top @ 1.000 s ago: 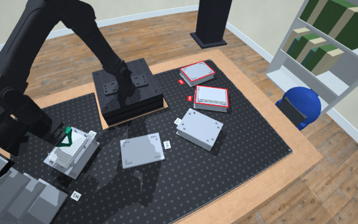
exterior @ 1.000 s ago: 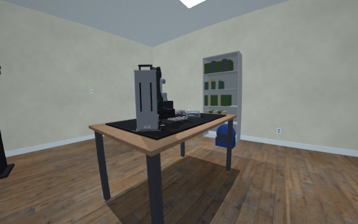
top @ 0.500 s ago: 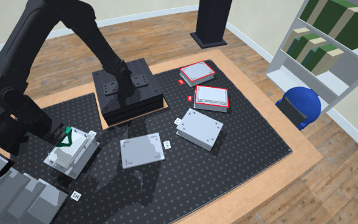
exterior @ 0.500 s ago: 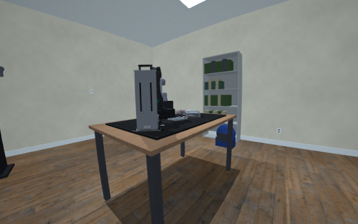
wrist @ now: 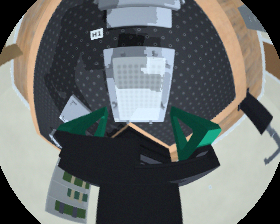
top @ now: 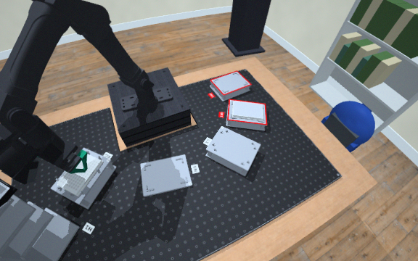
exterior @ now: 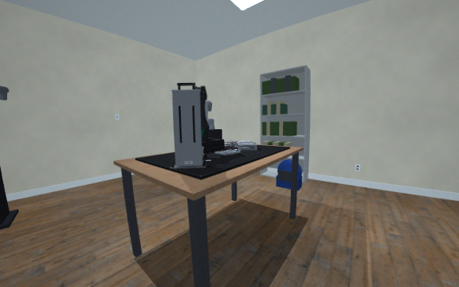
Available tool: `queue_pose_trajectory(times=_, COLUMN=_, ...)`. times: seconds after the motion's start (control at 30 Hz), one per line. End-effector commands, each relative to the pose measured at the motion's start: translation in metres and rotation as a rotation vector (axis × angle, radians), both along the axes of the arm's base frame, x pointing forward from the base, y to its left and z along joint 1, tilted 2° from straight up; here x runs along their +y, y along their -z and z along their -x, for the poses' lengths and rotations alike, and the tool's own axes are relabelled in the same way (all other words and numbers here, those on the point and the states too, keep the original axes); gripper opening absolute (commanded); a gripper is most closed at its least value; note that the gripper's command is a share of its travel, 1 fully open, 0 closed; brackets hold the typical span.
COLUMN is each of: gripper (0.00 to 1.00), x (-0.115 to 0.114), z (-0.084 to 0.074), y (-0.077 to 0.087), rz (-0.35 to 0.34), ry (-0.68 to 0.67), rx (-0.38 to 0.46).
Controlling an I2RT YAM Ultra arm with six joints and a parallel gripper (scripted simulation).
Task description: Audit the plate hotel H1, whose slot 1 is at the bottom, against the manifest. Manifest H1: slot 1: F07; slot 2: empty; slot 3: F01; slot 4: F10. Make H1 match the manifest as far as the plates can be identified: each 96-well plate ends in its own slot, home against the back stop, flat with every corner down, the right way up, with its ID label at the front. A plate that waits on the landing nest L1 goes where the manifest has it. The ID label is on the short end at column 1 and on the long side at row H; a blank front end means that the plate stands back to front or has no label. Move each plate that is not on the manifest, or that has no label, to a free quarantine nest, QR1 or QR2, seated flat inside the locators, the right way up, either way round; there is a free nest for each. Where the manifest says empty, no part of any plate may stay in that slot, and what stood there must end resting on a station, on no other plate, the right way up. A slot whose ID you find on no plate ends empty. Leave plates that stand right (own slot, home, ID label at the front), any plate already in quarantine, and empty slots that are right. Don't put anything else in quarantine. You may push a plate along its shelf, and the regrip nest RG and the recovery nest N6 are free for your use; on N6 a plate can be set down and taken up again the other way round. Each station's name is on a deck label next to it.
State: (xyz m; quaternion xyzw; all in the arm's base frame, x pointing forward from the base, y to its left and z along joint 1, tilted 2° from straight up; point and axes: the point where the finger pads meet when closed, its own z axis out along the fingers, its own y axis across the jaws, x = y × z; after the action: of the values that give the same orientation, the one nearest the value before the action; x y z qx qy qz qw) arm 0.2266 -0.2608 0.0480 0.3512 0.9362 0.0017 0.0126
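Observation:
A white 96-well plate (top: 82,174) lies on the landing nest at the left of the mat, near the front of the plate hotel H1 (top: 9,221). In the wrist view the plate (wrist: 138,86) lies ahead of the fingers. My gripper (top: 79,162) with green fingers is open just above the plate's near end, touching nothing; it also shows in the wrist view (wrist: 145,129). The hotel's slots are not readable here. In the exterior view the hotel (exterior: 189,127) shows only its grey back.
Two red-rimmed quarantine nests: the far one (top: 230,84) is bare, the near one (top: 247,113) holds a white plate. Two bare grey nests (top: 234,149) (top: 165,175) lie mid-mat. The arm's black base (top: 147,105) stands behind. An H1 deck label (top: 88,228) lies near the hotel.

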Motion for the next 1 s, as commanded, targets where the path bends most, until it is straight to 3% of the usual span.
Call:
queue_pose_trajectory(times=0.0, gripper=1.00, x=-0.005, z=-0.005, y=-0.002, rz=0.023, ry=0.001, rx=-0.022)
queue_pose_trajectory(times=0.97, gripper=1.00, x=-0.006, z=-0.006, y=0.032, rz=0.023, ry=0.001, rx=-0.022)
